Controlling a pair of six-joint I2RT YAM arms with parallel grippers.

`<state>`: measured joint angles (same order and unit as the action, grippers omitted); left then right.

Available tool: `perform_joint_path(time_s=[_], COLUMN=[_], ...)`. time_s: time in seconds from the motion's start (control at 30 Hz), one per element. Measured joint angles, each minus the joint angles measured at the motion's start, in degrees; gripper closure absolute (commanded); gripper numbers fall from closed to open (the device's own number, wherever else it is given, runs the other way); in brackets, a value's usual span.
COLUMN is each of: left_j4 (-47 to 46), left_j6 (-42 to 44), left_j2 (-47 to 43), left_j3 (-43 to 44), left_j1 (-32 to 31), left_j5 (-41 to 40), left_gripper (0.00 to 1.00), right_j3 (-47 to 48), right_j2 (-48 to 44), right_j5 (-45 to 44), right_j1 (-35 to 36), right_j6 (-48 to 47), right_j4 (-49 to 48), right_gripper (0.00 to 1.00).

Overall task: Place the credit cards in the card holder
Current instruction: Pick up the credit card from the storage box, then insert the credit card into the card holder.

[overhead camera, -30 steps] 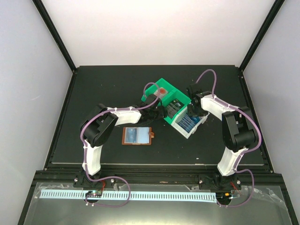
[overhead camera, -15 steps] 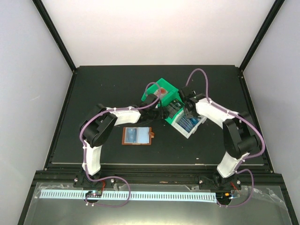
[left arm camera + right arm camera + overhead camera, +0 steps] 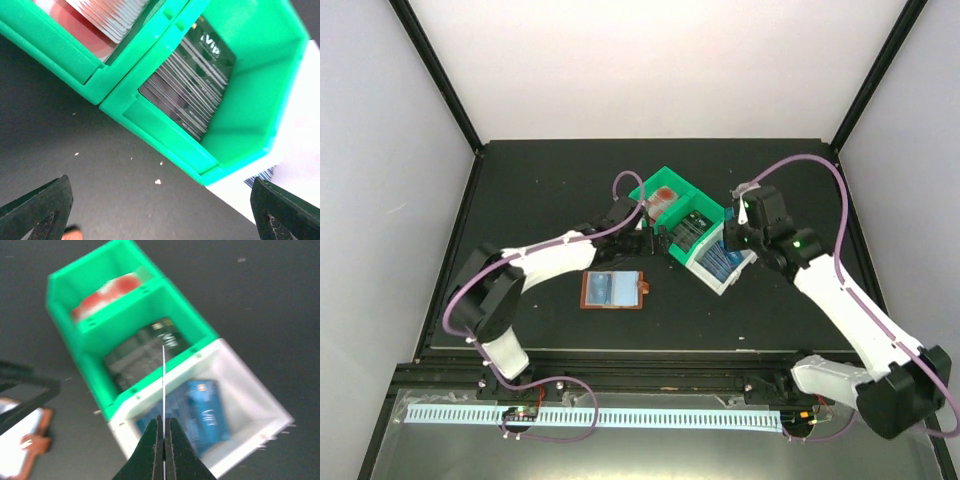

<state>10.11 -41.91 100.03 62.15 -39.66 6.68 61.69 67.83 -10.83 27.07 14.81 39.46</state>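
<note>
The brown card holder (image 3: 614,290) lies open on the black table, a bluish card face showing in it; its corner (image 3: 22,442) shows in the right wrist view. My right gripper (image 3: 163,421) is shut on one credit card (image 3: 163,380), seen edge-on as a thin pale line, held above the white bin (image 3: 260,407) of blue cards (image 3: 206,407). In the top view the right gripper (image 3: 735,236) hangs over that bin. My left gripper (image 3: 159,200) is open and empty just in front of the green bin (image 3: 165,135), which holds dark cards (image 3: 192,87) and red cards (image 3: 75,20).
The green bin (image 3: 672,205) and white bin (image 3: 723,262) sit joined at mid-table, right of the card holder. The left arm's black fingers (image 3: 27,385) show at the left of the right wrist view. Black frame rails border the table.
The right gripper shut on a card in the white bin and rose with it. The left gripper opened wider by the green bin. Both arms drew their elbows back and outward.
</note>
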Motion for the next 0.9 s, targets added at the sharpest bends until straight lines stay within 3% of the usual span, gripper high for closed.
perform_joint_path(time_s=[0.3, 0.53, 0.67, 0.9], left_j4=[0.83, 4.11, 7.26, 11.23], left_j6=[3.32, 5.75, 4.59, 0.57], left_j2=[-20.44, -30.42, -35.82, -38.88], left_j3=[-12.74, -22.71, -27.56, -33.31], left_j1=[0.17, 0.26, 0.68, 2.27], left_j5=[-3.37, -5.27, -6.93, -8.46], left_gripper=[0.01, 0.01, 0.15, 0.41], right_j3=[-20.31, -28.3, -27.45, -19.39], right_j2=[-9.07, -6.34, 0.68, 20.61], right_j5=[29.07, 39.82, 41.11, 42.64], right_j1=[0.35, 6.6, 10.56, 17.29], right_j6=[8.7, 15.43, 17.9, 25.33], right_j4=[-17.09, -29.0, -34.47, -42.42], right_gripper=[0.99, 0.99, 0.99, 0.99])
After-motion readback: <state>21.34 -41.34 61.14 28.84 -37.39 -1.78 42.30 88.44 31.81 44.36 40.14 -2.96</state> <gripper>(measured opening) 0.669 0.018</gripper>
